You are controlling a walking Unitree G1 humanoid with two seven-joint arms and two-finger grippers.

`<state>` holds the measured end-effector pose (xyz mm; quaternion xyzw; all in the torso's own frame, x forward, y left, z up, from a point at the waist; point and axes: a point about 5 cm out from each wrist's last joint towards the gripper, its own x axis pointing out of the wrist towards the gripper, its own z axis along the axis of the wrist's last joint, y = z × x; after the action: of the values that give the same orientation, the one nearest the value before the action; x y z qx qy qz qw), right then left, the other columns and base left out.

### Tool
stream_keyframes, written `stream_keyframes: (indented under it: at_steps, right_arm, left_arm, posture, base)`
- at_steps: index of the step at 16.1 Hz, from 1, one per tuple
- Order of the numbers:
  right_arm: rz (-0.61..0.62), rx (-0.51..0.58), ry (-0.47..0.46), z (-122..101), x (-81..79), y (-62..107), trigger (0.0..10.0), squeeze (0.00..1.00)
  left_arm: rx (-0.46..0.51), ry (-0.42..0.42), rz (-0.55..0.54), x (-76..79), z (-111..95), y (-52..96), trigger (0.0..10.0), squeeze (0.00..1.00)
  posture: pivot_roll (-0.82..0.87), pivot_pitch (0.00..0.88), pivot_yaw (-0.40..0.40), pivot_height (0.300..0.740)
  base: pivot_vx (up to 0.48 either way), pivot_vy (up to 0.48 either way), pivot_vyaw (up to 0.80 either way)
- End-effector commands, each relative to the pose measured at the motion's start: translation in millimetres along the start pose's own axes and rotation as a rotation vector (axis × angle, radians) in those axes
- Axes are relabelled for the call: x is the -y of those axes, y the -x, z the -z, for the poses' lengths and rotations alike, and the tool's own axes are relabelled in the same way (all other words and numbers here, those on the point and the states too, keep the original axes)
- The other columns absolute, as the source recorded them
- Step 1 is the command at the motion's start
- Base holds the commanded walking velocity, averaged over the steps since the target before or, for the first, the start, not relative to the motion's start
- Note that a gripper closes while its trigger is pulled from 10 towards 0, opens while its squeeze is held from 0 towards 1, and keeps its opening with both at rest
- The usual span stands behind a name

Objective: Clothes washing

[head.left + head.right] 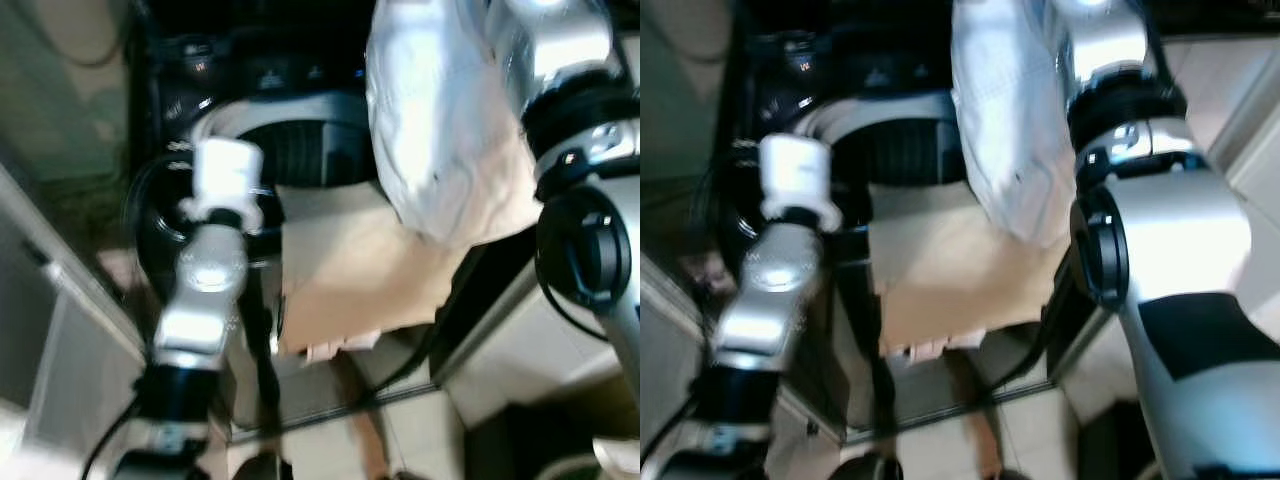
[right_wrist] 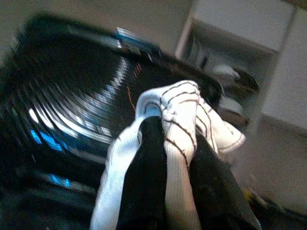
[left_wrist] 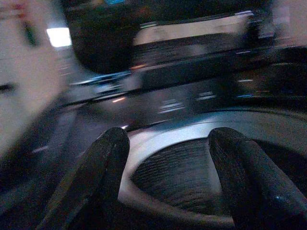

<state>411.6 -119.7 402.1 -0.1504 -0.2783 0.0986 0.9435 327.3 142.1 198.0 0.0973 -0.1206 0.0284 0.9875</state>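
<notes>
Right wrist view: right gripper point(image 2: 180, 158) clamped on a white ribbed garment point(image 2: 180, 120) with thin dark stitching, the cloth bunched between the two black fingers point(image 2: 144, 187) and spilling over their tips; behind it, at 10 o'clock, a black top-loading washing machine point(image 2: 81, 86) with small blue lights, and at 1 o'clock a white shelf unit point(image 2: 249, 43), both smeared by blur.

Left eye view: same garment hanging as a pale bundle point(image 1: 440, 130) at 1 o'clock, beside the silver right arm point(image 1: 560, 60) and above the washer. Round drum opening point(image 1: 300, 150) with its grey rim just below centre-top, dark control panel point(image 1: 260, 70) beyond it at 12 o'clock. Flat brown cardboard sheet point(image 1: 350, 270) lying at centre, its upper edge against the drum rim. Silver left arm point(image 1: 205, 290) reaching up from 7 o'clock toward the rim.

Left wrist view: left gripper point(image 3: 168, 158) parted wide, nothing between its fingers point(image 3: 108, 167), poised just over the ribbed drum point(image 3: 182, 177) and grey rim; panel behind, possibly with lit markings, too blurred to read.
</notes>
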Motion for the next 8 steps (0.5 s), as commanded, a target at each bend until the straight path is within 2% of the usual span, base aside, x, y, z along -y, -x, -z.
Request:
stream_keyframes:
  at_steps: [1,3,4,5,6,7,8]
  right_arm:
    - [0.055,0.019,0.050,-5,7.5,-0.3,10.0,0.00]
    - [0.086,0.001,0.073,0,8.8,1.1,10.0,0.00]
    - [0.127,-0.085,0.100,14,9.4,4.2,10.0,0.00]
    - [0.156,-0.184,0.075,30,7.6,8.2,10.0,0.00]
    - [0.136,-0.340,0.069,54,-2.4,15.7,10.0,0.00]
    - [0.071,-0.365,0.137,64,-16.4,19.2,10.0,0.00]
    - [0.042,-0.369,0.161,68,-23.7,20.7,10.0,0.00]
  left_arm:
    - [0.007,-0.011,0.013,-1.8,-3,4.1,10.0,0.00]
    - [0.024,-0.007,0.045,1.8,-5,8.0,10.0,0.00]
    - [0.057,-0.019,0.098,9.9,-11,16.4,10.0,0.00]
    - [0.059,-0.030,0.107,10.1,-12,21.1,10.0,0.00]
    - [0.047,-0.039,0.071,3.6,-11,24.5,10.0,0.00]
    - [0.047,-0.046,0.049,-1.0,-11,28.5,10.0,0.00]
    - [0.047,-0.048,0.045,-2.6,-12,30.6,10.0,0.00]
  posture:
    - [-0.03,0.000,-0.024,0.740]
    - [0.00,0.000,-0.037,0.740]
    - [0.03,0.000,-0.065,0.740]
    - [0.06,0.000,-0.082,0.740]
    - [0.09,0.000,-0.102,0.740]
    - [0.14,0.000,-0.137,0.740]
    - [0.15,0.000,-0.145,0.740]
  base:
    - [0.000,0.000,0.00]
    - [0.000,0.000,0.00]
    - [0.000,0.000,0.00]
    - [0.000,0.000,0.00]
    - [0.000,0.000,0.00]
    - [0.000,0.000,0.00]
    - [0.000,0.000,0.00]
